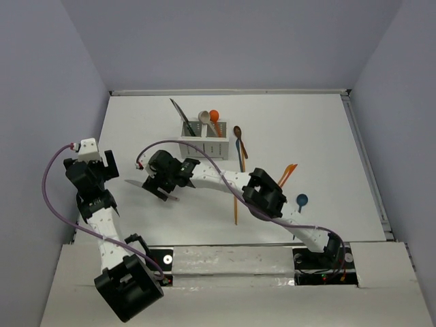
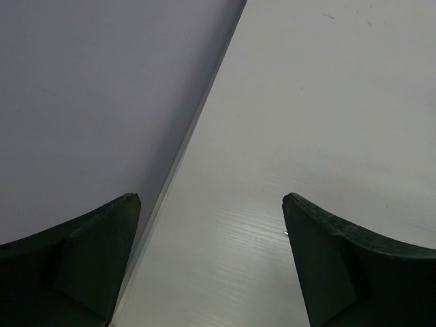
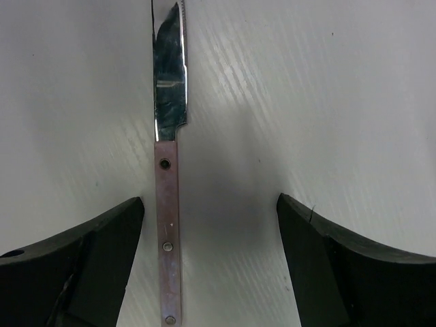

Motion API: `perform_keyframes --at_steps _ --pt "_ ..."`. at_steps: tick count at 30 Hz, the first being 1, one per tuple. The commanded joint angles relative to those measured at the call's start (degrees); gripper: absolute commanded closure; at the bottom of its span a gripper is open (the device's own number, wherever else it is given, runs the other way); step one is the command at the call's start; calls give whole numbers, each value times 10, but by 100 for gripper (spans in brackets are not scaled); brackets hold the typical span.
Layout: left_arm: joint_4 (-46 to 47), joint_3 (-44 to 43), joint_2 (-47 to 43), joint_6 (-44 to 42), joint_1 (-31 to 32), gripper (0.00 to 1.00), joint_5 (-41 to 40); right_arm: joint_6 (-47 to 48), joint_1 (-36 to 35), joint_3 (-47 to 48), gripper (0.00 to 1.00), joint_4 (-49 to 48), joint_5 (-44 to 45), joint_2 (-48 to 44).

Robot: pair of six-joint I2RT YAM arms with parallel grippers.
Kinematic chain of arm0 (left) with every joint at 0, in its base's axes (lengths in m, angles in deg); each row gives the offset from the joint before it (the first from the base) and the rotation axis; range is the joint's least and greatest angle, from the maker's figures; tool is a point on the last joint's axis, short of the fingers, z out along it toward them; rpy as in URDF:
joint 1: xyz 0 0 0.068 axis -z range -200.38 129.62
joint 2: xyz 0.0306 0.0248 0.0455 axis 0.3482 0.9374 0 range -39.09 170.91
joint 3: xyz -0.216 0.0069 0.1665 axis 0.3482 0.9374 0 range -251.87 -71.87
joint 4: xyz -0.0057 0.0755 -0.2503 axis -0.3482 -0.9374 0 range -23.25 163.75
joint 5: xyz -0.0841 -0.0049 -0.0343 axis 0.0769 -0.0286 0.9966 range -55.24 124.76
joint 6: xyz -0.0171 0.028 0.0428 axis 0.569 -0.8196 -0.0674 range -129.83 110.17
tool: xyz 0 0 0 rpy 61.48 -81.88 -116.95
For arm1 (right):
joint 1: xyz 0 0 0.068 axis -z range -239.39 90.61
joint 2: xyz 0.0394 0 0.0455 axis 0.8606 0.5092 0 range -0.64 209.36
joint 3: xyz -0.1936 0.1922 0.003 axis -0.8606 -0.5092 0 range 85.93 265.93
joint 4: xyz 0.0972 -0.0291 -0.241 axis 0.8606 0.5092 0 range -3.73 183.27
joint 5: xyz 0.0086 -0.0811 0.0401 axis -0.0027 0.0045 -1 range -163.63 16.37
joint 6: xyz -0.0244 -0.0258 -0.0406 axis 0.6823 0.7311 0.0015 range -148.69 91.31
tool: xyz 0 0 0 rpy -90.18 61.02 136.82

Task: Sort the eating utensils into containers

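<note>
Left of centre on the desk (image 1: 306, 136), the right gripper (image 3: 210, 201) hangs spread astride the pink-handled knife (image 3: 168, 218), seemingly lined up to pinch it. The left gripper (image 2: 211, 197) hovers spread, empty.

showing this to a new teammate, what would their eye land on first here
Most likely the right gripper, jaws open, poised over a pink-handled knife lying flat on the white table, left of centre. Next, the white caddy at the back, with a black knife, a white spoon and an orange spoon standing in it. A brown spoon and an orange utensil lie loose to its right.
</note>
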Motion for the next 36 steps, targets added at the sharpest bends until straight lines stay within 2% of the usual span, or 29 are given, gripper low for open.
perform_keyframes --at_steps 1,3,6,7,10,11,13,18,21,24,25,28,32,36 --pt "25 4 -4 1 -2 1 20 22 -26 48 18 62 65 41" --pt "26 5 -6 0 -3 1 23 24 -26 73 21 73 64 52" --pt "37 4 -5 5 -3 1 25 34 -31 85 36 80 55 70" --pt "39 3 -4 7 -3 1 25 41 -31 94 51 88 53 82" --pt "43 2 2 8 -3 1 22 52 -31 103 73 102 63 99" --pt "43 4 3 7 -2 1 20 60 -31 103 85 108 68 102" --pt "47 10 3 3 -3 1 17 65 -31 105 100 113 79 112" --pt "48 10 -4 4 -2 1 29 59 -31 123 100 101 80 109" --pt "46 5 2 7 -2 1 29 36 -31 105 100 44 78 75" --pt "42 -6 25 13 -4 2 32 13 -25 55 100 -63 56 10" --pt "37 -23 35 16 -7 2 36 7 -10 47 100 -110 53 -15" --pt "10 -55 74 21 -8 4 56 -23 13 39 100 -172 44 -40" --pt "-33 -154 103 31 -7 5 80 -23 42 29 100 -236 48 -65" --pt "-86 -191 118 22 -8 6 123 -15 59 17 100 -264 65 -93"
